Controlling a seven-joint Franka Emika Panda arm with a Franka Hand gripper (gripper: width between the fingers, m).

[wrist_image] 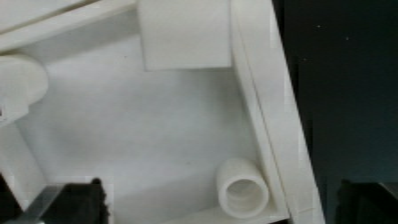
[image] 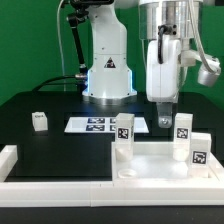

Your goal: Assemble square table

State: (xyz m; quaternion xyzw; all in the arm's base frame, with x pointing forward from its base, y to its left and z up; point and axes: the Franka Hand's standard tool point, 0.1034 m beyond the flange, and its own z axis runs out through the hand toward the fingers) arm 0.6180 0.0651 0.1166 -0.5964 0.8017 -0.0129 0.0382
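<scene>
The white square table top (image: 155, 160) lies at the exterior view's right, raised rim up. Three white tagged legs stand on it: one at its left (image: 124, 132), one at the back right (image: 183, 127), one at the front right (image: 198, 150). A fourth leg (image: 39, 121) stands loose on the black table at the left. My gripper (image: 165, 112) hangs above the top's floor, between the left and back right legs. In the wrist view the gripper (wrist_image: 217, 205) is open and empty over the top's floor (wrist_image: 160, 130), near a round socket (wrist_image: 246, 190) beside the rim (wrist_image: 267, 90).
The marker board (image: 92, 125) lies flat in front of the robot base (image: 108, 70). A long low white border rail (image: 50, 185) runs along the front and turns up at the left. A leg's base (wrist_image: 187, 35) shows in the wrist view.
</scene>
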